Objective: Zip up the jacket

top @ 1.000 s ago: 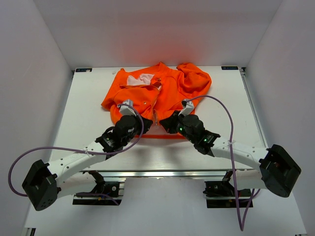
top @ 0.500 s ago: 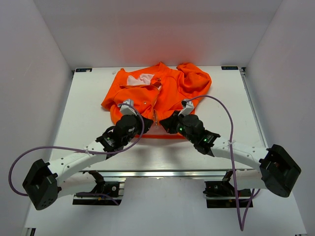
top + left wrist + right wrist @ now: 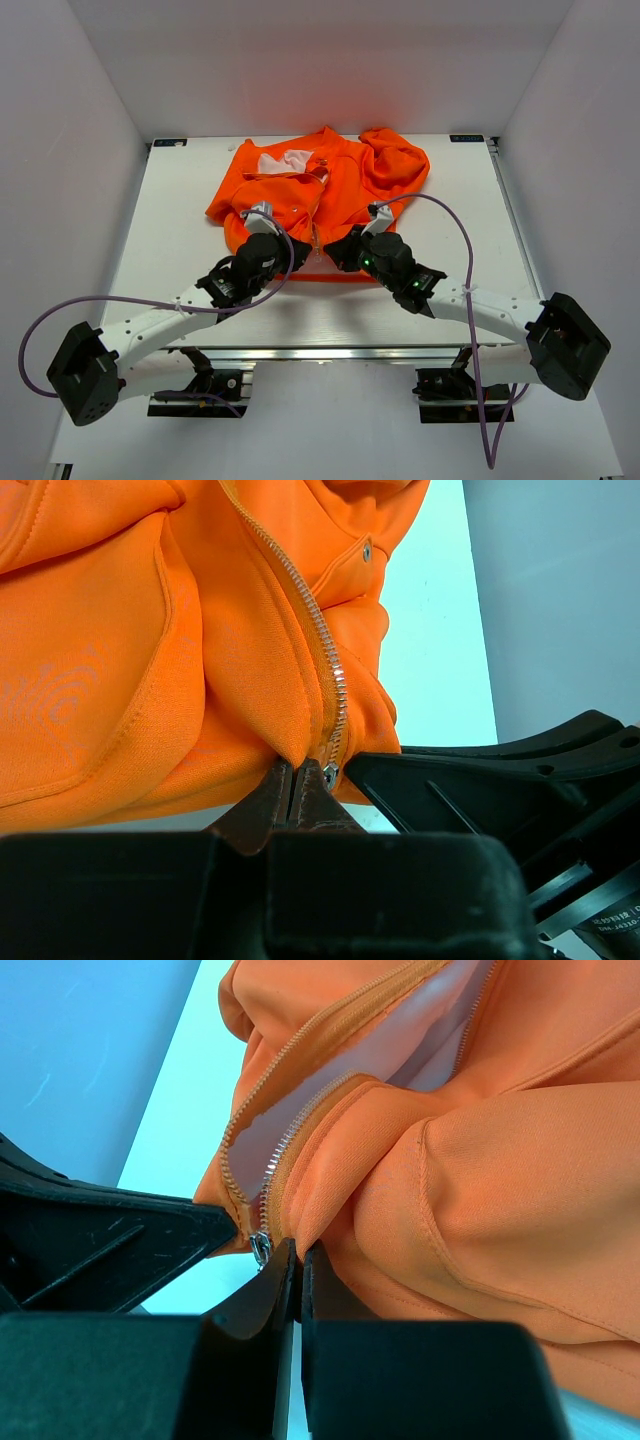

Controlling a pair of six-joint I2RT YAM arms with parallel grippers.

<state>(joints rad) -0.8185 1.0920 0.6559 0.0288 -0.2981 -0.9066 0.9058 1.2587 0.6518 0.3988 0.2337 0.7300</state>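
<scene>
The orange jacket (image 3: 330, 190) lies on the white table, its front open at the top with pale lining (image 3: 285, 160) showing. My left gripper (image 3: 297, 250) is shut on the jacket's bottom hem, just left of the zipper (image 3: 318, 640). In the left wrist view its jaws (image 3: 295, 780) pinch a fold of orange fabric beside the metal zipper end (image 3: 330, 772). My right gripper (image 3: 333, 251) is shut on the hem on the other side. In the right wrist view its jaws (image 3: 298, 1257) pinch orange fabric next to the zipper slider (image 3: 261, 1245).
The white table (image 3: 160, 230) extends left, right and in front of the jacket. A bunched sleeve (image 3: 398, 160) lies at the jacket's far right. Grey walls enclose the table on three sides. Purple cables loop off both arms.
Both grippers stay shut on the hem. The left arm has stayed still; the jacket barely moves.
</scene>
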